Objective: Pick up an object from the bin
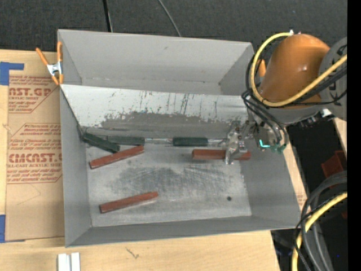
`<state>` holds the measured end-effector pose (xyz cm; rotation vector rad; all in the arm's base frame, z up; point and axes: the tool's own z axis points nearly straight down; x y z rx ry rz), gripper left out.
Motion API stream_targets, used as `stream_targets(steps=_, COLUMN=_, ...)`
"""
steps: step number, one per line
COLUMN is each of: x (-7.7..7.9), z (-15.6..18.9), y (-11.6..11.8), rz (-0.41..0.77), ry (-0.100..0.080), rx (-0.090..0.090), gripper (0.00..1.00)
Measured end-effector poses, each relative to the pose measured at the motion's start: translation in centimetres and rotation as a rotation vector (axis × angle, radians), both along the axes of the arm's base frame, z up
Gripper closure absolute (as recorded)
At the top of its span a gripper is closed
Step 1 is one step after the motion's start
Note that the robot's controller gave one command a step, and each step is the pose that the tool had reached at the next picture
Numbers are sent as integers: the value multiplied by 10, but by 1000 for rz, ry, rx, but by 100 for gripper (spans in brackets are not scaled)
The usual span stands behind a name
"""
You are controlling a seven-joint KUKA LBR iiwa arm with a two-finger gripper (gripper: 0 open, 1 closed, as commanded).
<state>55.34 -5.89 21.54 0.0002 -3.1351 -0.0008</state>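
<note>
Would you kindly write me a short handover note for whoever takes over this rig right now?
The gripper is low over the right part of a reddish-brown stick near the right wall of the bin; whether it grips is unclear.
A second reddish-brown stick, a third reddish-brown stick and three dark green sticks lie apart from it.
Nothing lifted yet; grasp and lift remain.

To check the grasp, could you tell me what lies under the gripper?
A reddish-brown bar lies flat under the gripper, near the right side of the bin; the gripper covers part of the bar's right half.

Brown bars [128, 201], grn bars [189, 141], gry bin [152, 55].
</note>
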Motion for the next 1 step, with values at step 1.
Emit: stream_targets(steps=1, x=2, z=4, y=0, rz=1, ry=-8, rx=-1, gripper=100)
